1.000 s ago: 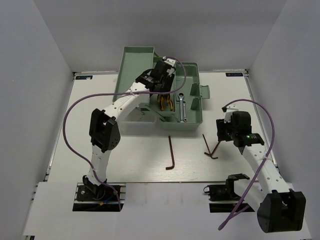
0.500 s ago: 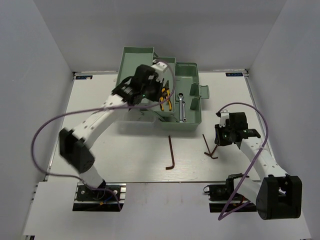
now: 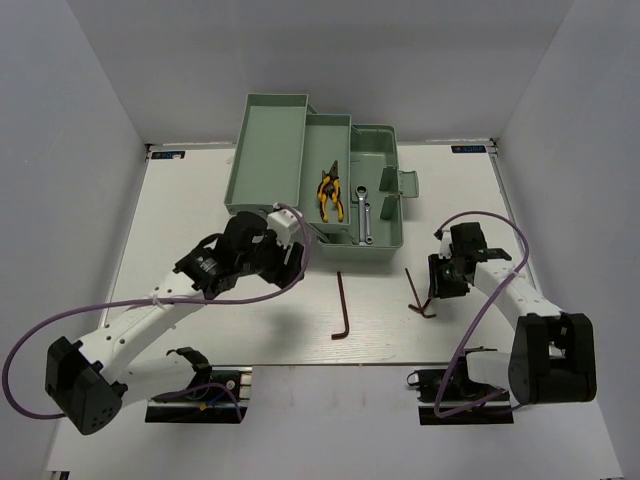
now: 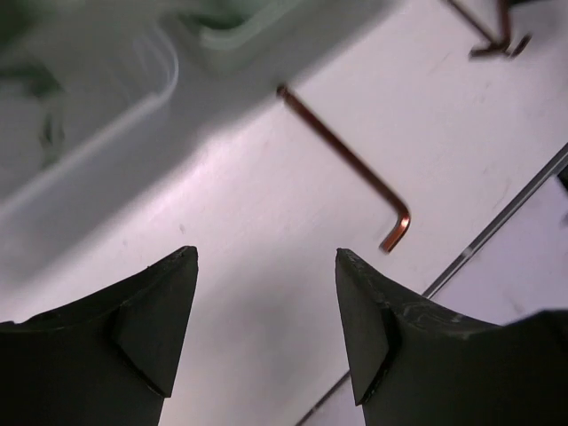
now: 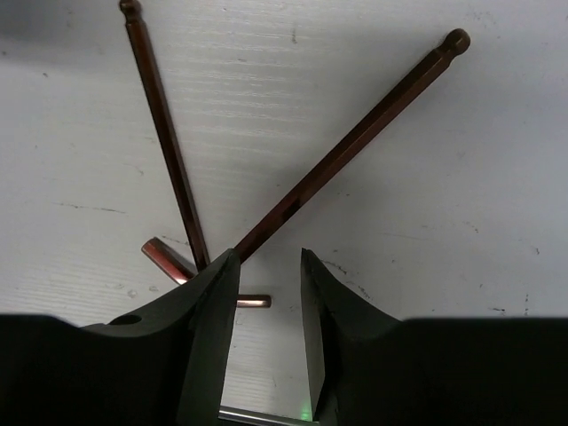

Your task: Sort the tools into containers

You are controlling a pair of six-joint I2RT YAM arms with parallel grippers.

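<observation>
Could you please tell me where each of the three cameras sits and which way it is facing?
Top external: above and behind the bases, looking down on the table, the toolbox, the left arm and the right arm.
Left wrist: looks down past the open left gripper at the lone hex key.
Right wrist: looks straight down past the right gripper at the crossed hex keys.
Shared: the crossed hex keys also show at the top right of the left wrist view.
</observation>
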